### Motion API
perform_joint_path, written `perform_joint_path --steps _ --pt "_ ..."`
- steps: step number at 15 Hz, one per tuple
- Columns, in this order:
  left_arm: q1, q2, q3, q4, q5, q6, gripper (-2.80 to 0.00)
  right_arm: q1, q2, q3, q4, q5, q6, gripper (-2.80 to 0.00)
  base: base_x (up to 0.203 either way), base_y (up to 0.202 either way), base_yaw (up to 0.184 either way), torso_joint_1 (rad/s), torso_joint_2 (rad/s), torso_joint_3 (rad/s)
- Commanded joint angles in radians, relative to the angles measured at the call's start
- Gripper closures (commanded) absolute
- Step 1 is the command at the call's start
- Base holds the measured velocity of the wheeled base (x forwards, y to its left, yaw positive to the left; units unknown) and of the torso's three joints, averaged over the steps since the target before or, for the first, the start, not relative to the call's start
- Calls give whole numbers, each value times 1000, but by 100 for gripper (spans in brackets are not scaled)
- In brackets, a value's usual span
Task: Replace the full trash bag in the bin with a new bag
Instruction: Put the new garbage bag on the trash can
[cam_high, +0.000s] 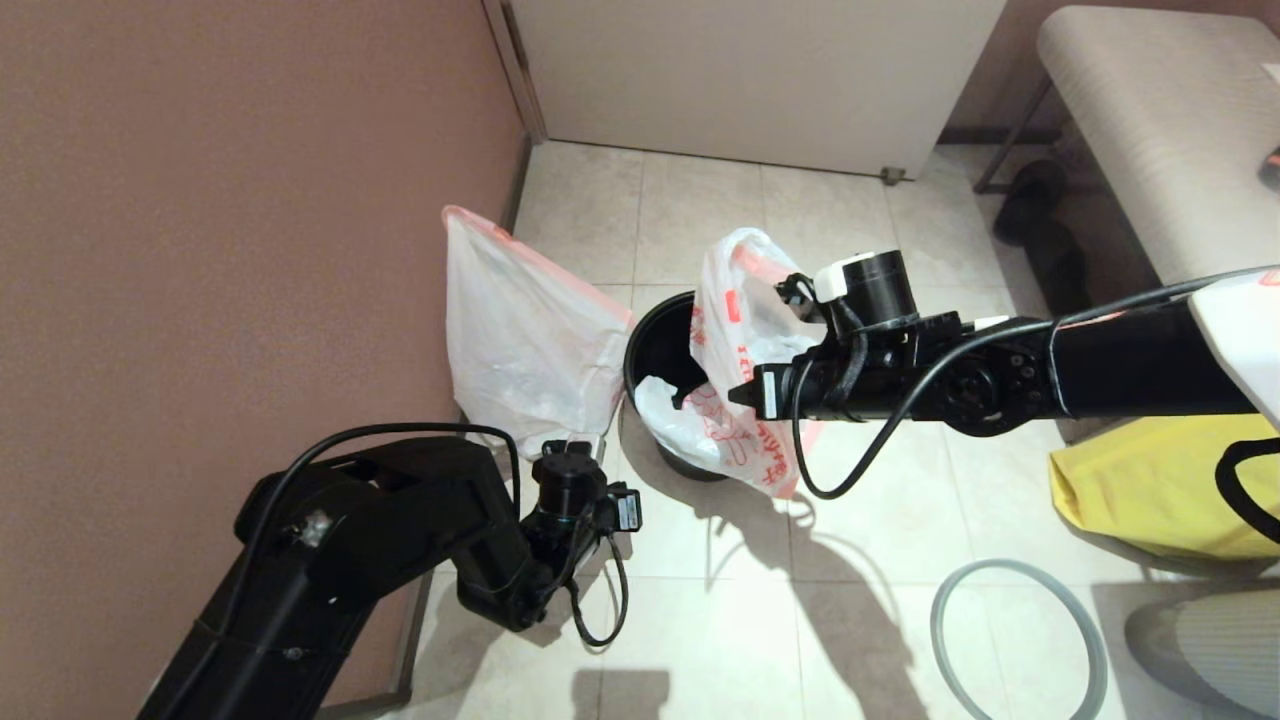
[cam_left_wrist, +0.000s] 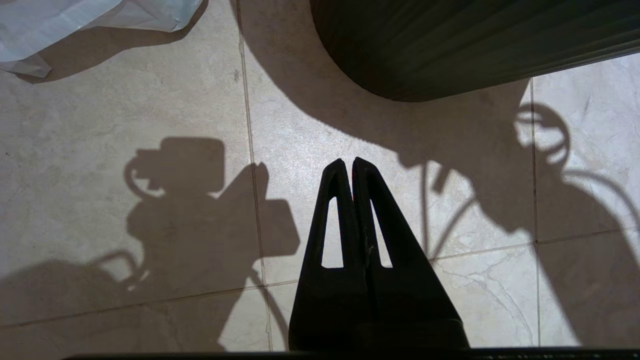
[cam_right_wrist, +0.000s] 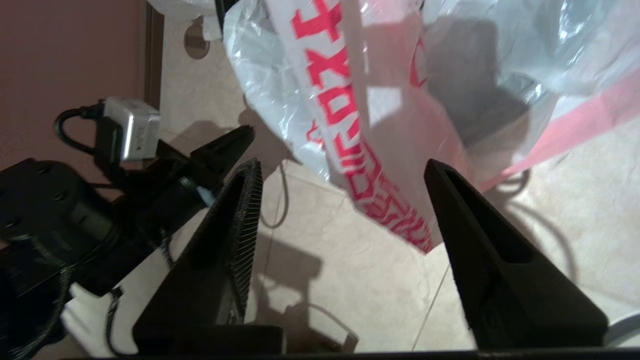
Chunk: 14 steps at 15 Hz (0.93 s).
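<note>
Thin translucent plastic, the new bag (cam_high: 745, 350) hung draped over the near rim of the bin (cam_high: 655, 345), part inside and much trailing outside toward the floor (cam_high: 700, 620). The right end effector (cam_right_wrist: 340, 200) stood wide open just beside the printed film, gripping nothing. To do this step well, I judge it should retake the bag's edge and spread the mouth round the whole rim before pushing the slack down. The left end effector (cam_left_wrist: 348, 172) hung pressed shut and empty, low over the tiles near the bin. The full trash bag (cam_high: 525, 340) leaned against the wall, just left of the bin. The grey ring (cam_high: 1020, 640) lay apart on the floor, beside a yellow bag (cam_high: 1150, 490); the right arm's dangling cable might snag the film.
</note>
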Motion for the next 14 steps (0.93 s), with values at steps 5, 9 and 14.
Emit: perform_joint_path --steps 5,9,14 --pt "0 4 0 -6 2 -1 0 -24 123 -30 -130 -4 -108 -280 0 0 0 0 0 0" --pt "0 5 -2 -5 2 -1 0 -25 180 -35 -170 -3 -125 -280 0 0 0 0 0 0" --pt "0 5 -2 -5 2 -1 0 5 237 -121 -195 -1 -128 0 0 0 0 0 0 0"
